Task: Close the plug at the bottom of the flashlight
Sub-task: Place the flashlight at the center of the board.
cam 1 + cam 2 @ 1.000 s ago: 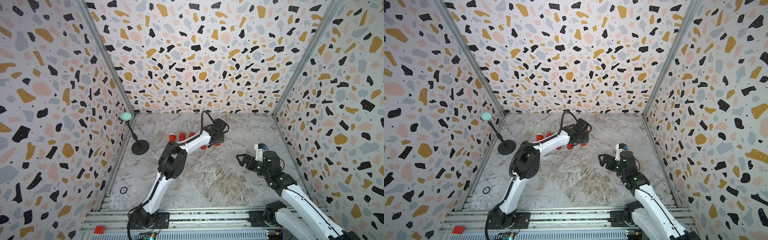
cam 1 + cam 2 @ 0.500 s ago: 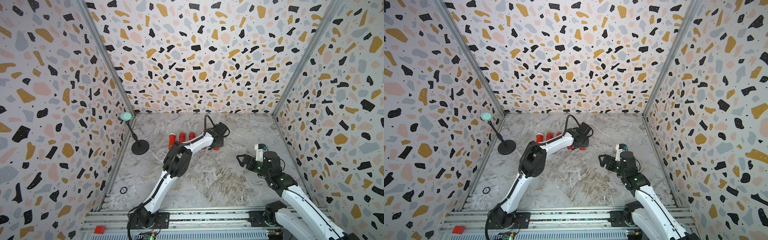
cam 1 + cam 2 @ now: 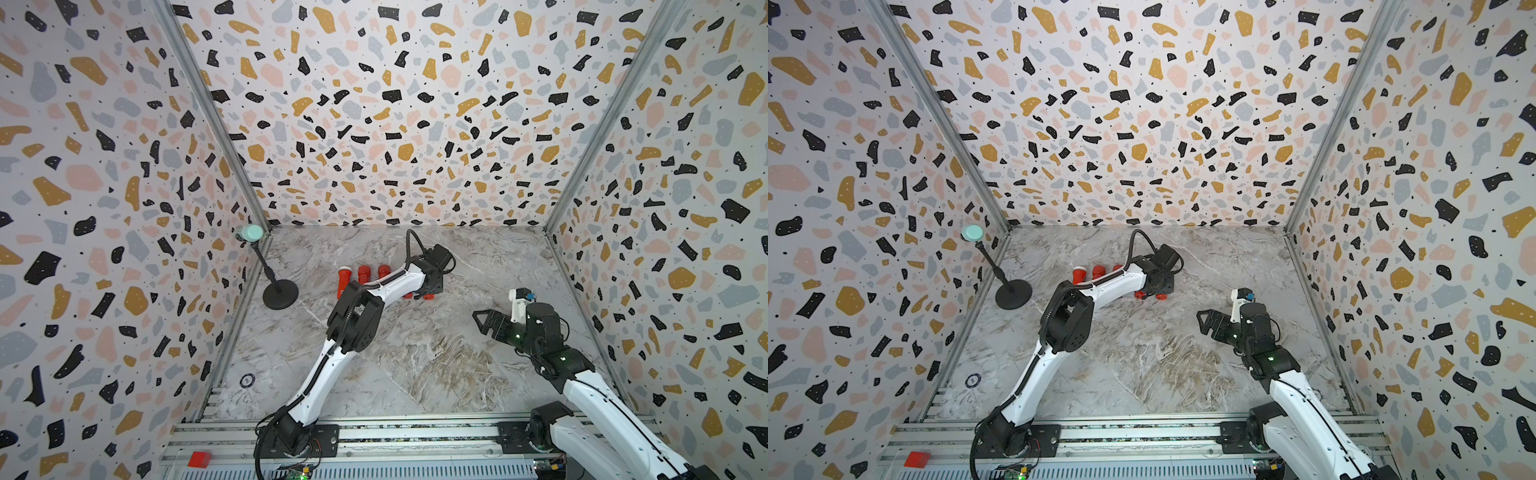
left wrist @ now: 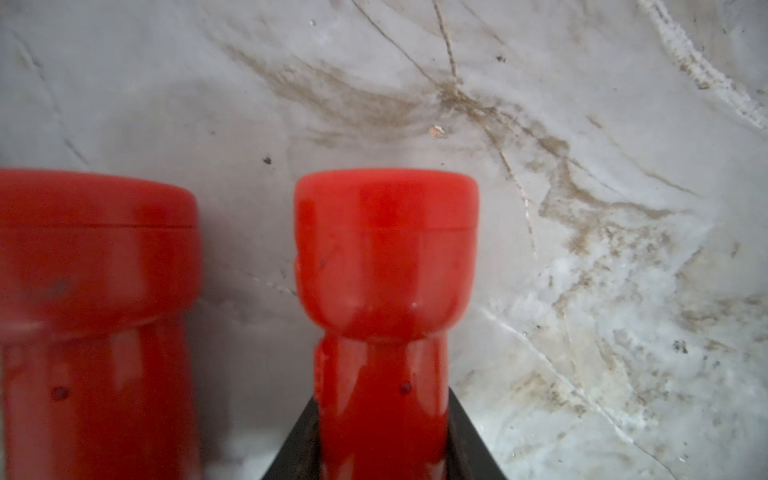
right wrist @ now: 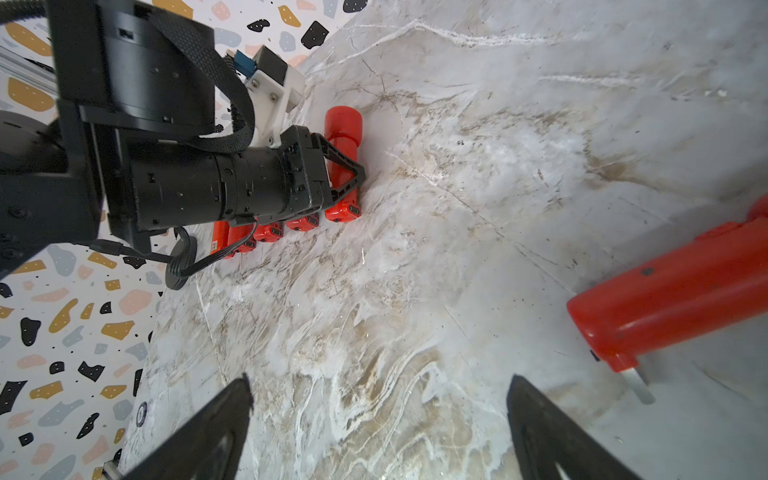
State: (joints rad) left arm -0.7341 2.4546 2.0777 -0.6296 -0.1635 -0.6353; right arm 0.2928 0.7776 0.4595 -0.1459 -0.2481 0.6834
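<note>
Several red flashlights lie side by side in a row (image 3: 363, 274) on the marble floor. My left gripper (image 3: 432, 286) (image 4: 382, 419) is shut on the body of the one at the right end of the row (image 4: 386, 249) (image 5: 343, 124), whose base end (image 3: 428, 296) sticks out below the fingers. A further red flashlight (image 5: 665, 291) lies apart from them, seen only in the right wrist view, with metal plug prongs (image 5: 638, 384) standing out from its end. My right gripper (image 3: 482, 320) (image 5: 380, 382) hangs open over bare floor, holding nothing.
A black round-based stand with a teal head (image 3: 278, 291) is by the left wall. A small round sticker (image 3: 247, 380) lies near the front left. A red block (image 3: 199, 458) sits on the front rail. Patterned walls close in three sides.
My left arm's elbow has shifted slightly to the right while its gripper stays on the row's end flashlight. The right arm has not moved.
</note>
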